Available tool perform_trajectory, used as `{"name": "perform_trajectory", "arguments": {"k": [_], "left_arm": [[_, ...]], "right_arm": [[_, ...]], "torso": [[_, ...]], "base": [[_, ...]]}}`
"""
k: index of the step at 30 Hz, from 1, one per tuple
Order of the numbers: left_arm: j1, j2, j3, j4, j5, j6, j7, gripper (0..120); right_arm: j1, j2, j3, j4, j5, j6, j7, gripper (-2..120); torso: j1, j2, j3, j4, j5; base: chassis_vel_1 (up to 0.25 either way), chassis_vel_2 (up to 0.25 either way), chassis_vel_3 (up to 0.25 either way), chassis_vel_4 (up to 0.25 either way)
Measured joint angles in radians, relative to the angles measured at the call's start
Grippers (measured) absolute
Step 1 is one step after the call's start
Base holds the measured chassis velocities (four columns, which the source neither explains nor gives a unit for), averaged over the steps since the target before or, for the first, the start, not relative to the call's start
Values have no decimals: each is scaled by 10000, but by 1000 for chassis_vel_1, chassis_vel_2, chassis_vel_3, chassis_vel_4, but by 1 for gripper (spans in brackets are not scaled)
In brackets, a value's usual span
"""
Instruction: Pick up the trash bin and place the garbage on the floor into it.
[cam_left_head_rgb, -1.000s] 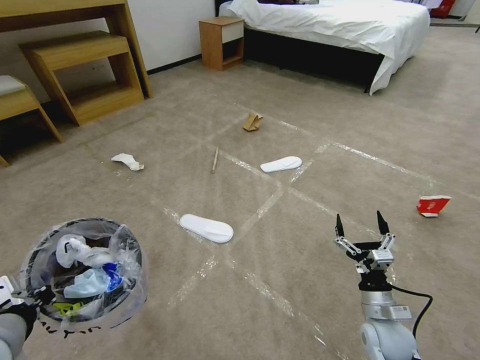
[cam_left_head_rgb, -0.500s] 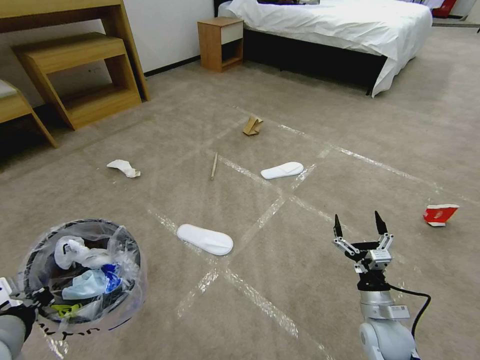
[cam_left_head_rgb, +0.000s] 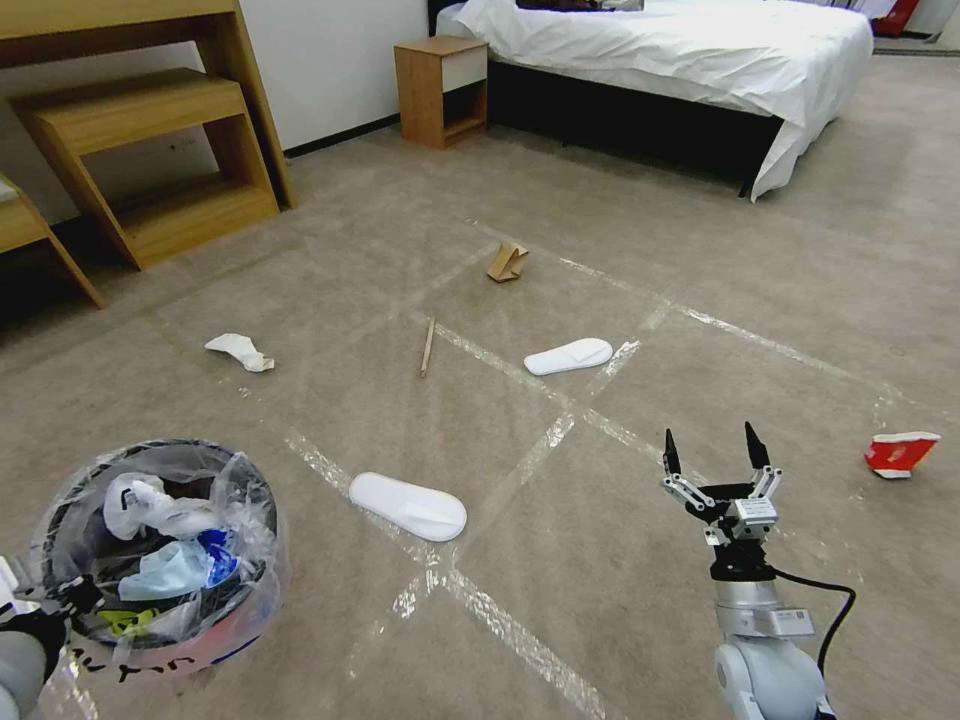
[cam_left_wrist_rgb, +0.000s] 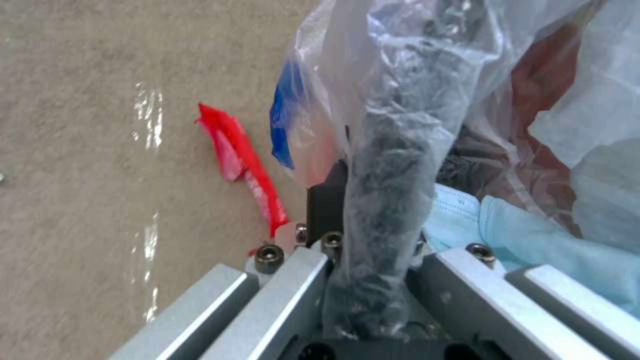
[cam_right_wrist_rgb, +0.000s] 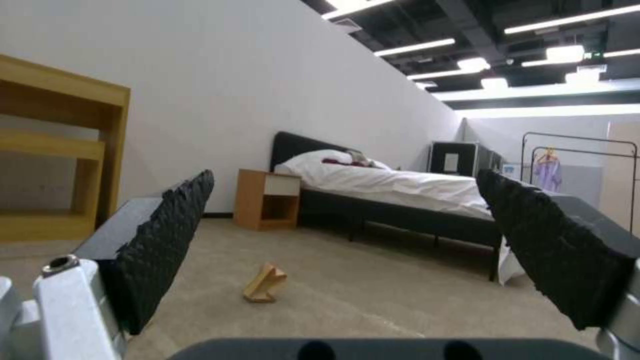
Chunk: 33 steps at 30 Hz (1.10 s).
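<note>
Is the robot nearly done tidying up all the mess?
Not yet. The trash bin is picked up, clamped in the left gripper, with some rubbish inside. The right gripper is open and empty. Two slippers, paper, stick, cardboard and red carton lie on the floor.

Beige carpet (cam_left_head_rgb: 620, 260) carries a shiny clear tape grid. Two white slippers (cam_left_head_rgb: 407, 506), white paper (cam_left_head_rgb: 238, 351), brown cardboard (cam_left_head_rgb: 506, 262), a pale wooden stick (cam_left_head_rgb: 427, 347), a red carton (cam_left_head_rgb: 900, 452). The dark bin (cam_left_head_rgb: 160, 555) has a clear bag with black lettering.
</note>
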Motion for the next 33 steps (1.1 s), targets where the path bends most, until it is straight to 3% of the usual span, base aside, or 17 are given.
{"name": "perform_trajectory", "arguments": {"k": [33], "left_arm": [[-12,13,33,-20,-38,-60,-60,0]], "right_arm": [[244,-25,-135,-240,-188,174,39,100]], "torso": [[0,0,1,0,0]], "base": [[-119,120,128,-124]]}}
